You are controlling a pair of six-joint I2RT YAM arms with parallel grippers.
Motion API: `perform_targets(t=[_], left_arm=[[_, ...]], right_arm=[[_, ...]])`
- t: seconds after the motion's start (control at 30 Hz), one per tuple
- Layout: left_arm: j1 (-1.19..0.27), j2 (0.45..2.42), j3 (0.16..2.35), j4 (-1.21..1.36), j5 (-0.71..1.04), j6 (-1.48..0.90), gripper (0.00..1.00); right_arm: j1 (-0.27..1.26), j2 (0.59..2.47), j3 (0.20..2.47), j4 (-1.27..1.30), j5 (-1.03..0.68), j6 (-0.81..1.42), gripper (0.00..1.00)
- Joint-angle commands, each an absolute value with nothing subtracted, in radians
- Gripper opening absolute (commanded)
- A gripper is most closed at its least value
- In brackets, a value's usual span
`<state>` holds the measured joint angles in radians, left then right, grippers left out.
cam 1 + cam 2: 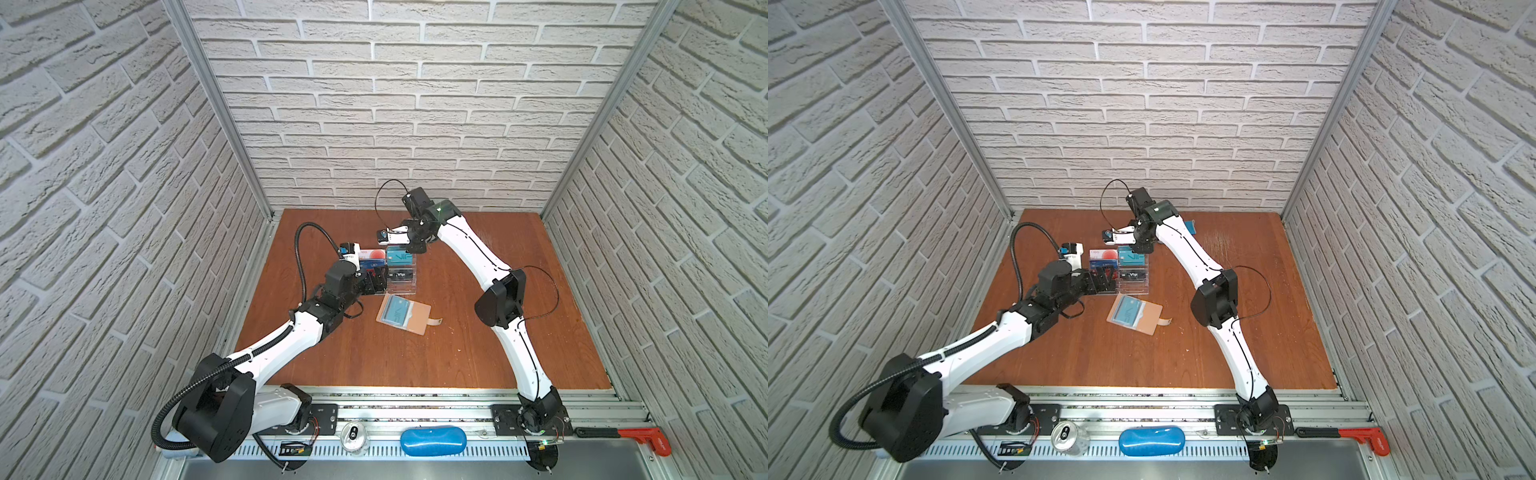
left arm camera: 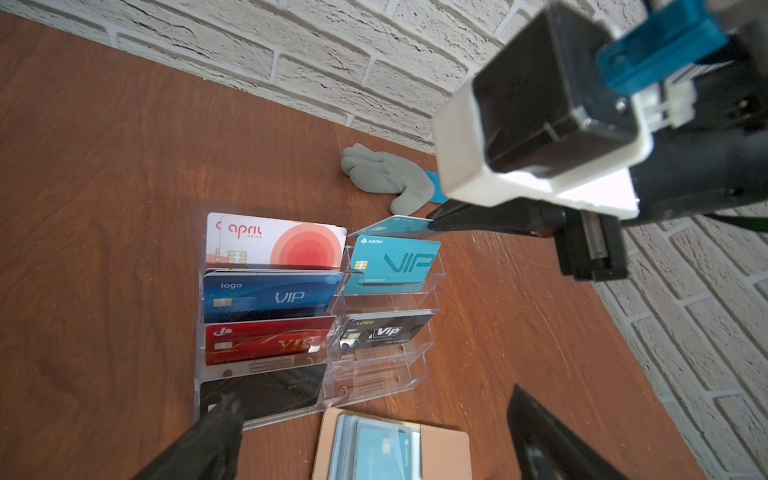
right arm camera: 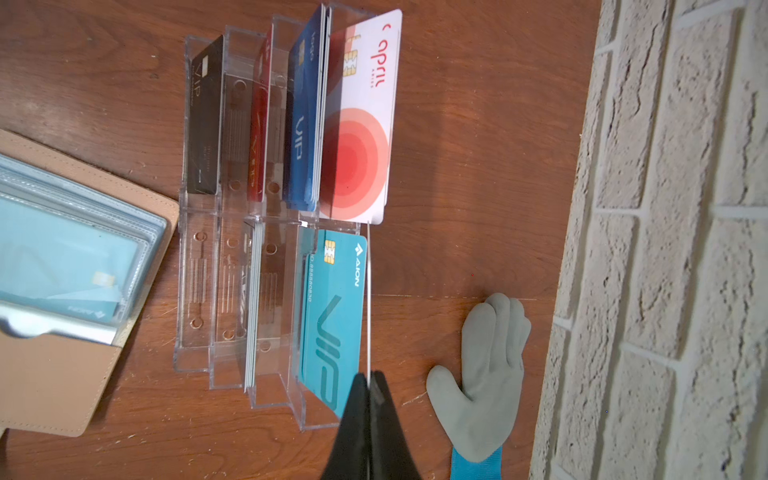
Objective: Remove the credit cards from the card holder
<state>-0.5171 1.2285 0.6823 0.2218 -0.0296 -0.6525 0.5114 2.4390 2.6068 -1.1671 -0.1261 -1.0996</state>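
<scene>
While both top views look down on a brown wooden table (image 1: 457,340), a tan card holder (image 1: 417,323) lies open and flat near its middle. Just behind it stands a clear stand (image 1: 398,286) filled with cards. The left claw (image 1: 376,283) sits low at the stand's left front, jaws spread wide and empty. The right claw (image 1: 409,250) reaches over the stand's back row from the right.

Left wrist view: the left claw's two black fingers (image 2: 208,432) frame the lower edge, far apart, with only the table and the card holder's (image 2: 442,451) near edge between them. In one column of the stand, a white card with red circle (image 2: 282,245) stands at the back. In front of it, a blue card (image 2: 270,296), a red card (image 2: 266,340) and a black card (image 2: 266,390) step down. The other column holds a teal VIP card (image 2: 395,264) and a black Vip card (image 2: 386,331). The right claw pinches a held teal card (image 2: 390,226) by one short end, tilted, just above and behind the teal VIP card. A grey glove (image 2: 382,172) lies beyond, near the brick wall.

Right wrist view: the right claw (image 3: 369,376) is clamped on the held teal card (image 3: 368,299), seen edge-on as a thin pale line just beside the teal VIP card (image 3: 336,316). Whether it touches the stand cannot be told. The card holder (image 3: 54,374) lies with one corner right at the stand's front edge, and a pale teal card (image 3: 62,257) sits inside its clear sleeve.
</scene>
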Motion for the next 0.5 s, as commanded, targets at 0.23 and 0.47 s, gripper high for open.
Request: perform_targets(t=[0.23, 0.47], left_arm=[[-0.513, 1.189, 0.662, 0.278, -0.039, -0.667, 0.98], [-0.514, 1.192, 0.660, 0.282, -0.034, -0.675, 0.98]], right_arm=[[0.520, 2.365, 2.608, -1.122, -0.160, -1.048, 0.05], [0.520, 2.339, 2.596, -1.115, -0.151, -1.045, 0.05]])
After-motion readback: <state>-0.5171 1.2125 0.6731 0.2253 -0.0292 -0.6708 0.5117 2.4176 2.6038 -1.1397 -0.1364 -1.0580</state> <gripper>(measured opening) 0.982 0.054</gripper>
